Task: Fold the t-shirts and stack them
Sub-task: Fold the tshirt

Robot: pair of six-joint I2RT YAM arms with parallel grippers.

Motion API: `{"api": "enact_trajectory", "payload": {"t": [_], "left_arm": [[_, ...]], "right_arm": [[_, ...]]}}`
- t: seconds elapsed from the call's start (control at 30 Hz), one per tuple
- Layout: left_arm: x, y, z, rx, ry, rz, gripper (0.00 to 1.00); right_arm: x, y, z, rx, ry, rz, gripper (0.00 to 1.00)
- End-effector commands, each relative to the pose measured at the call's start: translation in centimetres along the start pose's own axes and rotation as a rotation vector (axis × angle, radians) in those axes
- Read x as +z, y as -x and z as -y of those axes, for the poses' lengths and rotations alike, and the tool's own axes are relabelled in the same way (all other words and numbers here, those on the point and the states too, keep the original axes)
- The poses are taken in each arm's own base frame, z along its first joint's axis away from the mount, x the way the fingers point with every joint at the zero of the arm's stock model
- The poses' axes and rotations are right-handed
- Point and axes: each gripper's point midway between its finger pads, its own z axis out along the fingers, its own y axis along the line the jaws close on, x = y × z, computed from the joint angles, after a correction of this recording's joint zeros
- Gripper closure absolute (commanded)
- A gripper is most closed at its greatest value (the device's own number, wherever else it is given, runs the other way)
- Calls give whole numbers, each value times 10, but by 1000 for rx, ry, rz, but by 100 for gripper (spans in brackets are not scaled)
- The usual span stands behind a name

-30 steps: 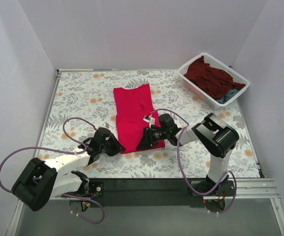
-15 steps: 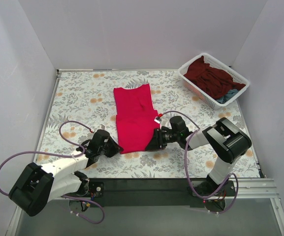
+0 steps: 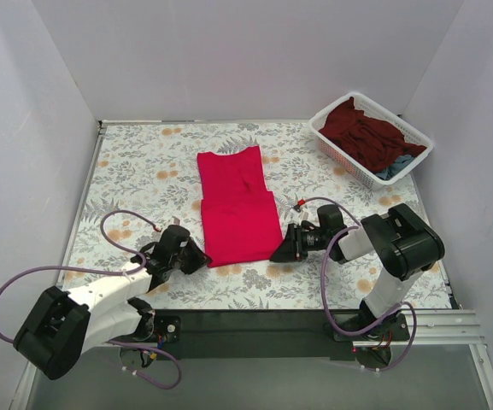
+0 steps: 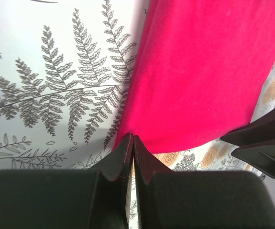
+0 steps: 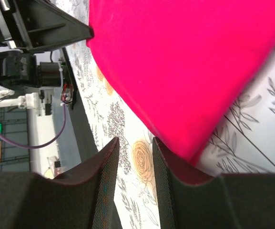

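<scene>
On the floral surface (image 3: pixel 143 171), flanking the folded crimson t-shirt's (image 3: pixel 237 213) near corners. Pressing the left end effector (image 3: pixel 200 260) shut at one hem corner; holding the right end effector (image 3: pixel 278 254) narrowly parted and empty beside the other.

1. The left gripper (image 4: pixel 131 139) pokes up from the bottom edge, with its two dark jaws pressed flat together and no gap at all.
2. Its tips sit right at the lower-left corner of a bright red t-shirt (image 4: pixel 204 71). Honestly can't tell if any cloth is pinched in there.
3. The shirt lies smooth and fills most of the upper right.
4. Underneath is a white tablecloth (image 4: pixel 56 95) with grey fern prints, plus orange flowers near the shirt's bottom edge.
5. Two black wedge-shaped parts (image 4: pixel 263 143) come in from the right edge, just beside the shirt's hem.
</scene>
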Motion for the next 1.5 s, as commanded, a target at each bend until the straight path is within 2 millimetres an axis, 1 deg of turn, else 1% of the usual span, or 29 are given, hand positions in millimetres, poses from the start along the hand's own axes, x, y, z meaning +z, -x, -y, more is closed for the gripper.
{"api": "enact_trajectory", "payload": {"t": [0.0,0.1,0.13,0.17,0.23,0.27,0.33,0.37,0.4,0.43,0.5,0.53,0.6,0.67,0.73,0.77,0.93,1.0,1.1,1.17,1.2,1.23,1.27,1.3,1.33,1.37,1.4,1.43,1.47], "left_arm": [[-8,13,-4,7,64,39,98],[-16,36,22,32,0,96,86],[-22,53,40,41,-36,138,83],[-23,62,47,49,-46,160,81],[-29,88,71,54,-91,223,79],[-22,99,67,54,-68,232,79],[-21,126,87,43,-114,270,79],[-8,131,85,45,-87,257,79],[-2,139,90,42,-98,265,79],[4,144,92,34,-97,263,79],[22,156,99,18,-108,242,80],[29,159,98,6,-97,233,81],[48,169,103,2,-109,230,82],[69,170,89,-12,-68,203,83],[80,178,87,-26,-55,208,85],[91,179,75,-45,-25,193,85],[106,182,52,-92,18,169,86],[105,181,44,-96,39,170,86],[98,183,40,-102,51,175,83],[86,194,51,-78,41,208,80],[81,192,47,-54,71,195,75],[75,195,51,-37,72,201,72],[61,203,63,-16,57,231,69],[53,200,62,-6,78,224,64],[45,200,63,26,83,231,60],[29,200,76,54,57,250,56],[20,197,67,69,117,267,49],[12,194,66,97,134,275,46],[-2,187,76,128,114,288,41]], "right_arm": [[-8,0,5,-12,-46,27,59],[-9,33,-22,-84,-4,81,59],[-8,52,-33,-117,9,102,58],[-7,64,-39,-137,15,112,58],[-6,83,-43,-150,18,125,58],[-1,106,-49,-177,28,144,58],[5,126,-44,-172,21,160,58],[8,147,-51,-205,22,189,58],[10,158,-51,-213,21,201,58],[15,164,-39,-189,6,201,58],[18,189,-42,-205,15,227,58],[23,192,-29,-181,5,220,58],[26,211,-24,-185,-7,248,58],[29,219,-3,-156,-33,259,58],[32,227,18,-117,-48,264,58],[32,229,24,-105,-54,265,58],[28,225,78,-9,-115,272,59],[23,222,85,7,-126,275,59],[13,222,78,-13,-130,288,59],[3,230,60,-59,-131,309,59],[0,228,55,-67,-136,309,59],[-8,235,37,-102,-133,331,58],[-11,231,36,-110,-160,325,58],[-15,225,34,-111,-179,321,57],[-21,227,18,-148,-191,327,55],[-25,226,20,-188,-245,332,54],[-28,209,25,-155,-299,287,52],[-33,208,11,-197,-325,290,50],[-36,203,9,-209,-366,279,49]]}}
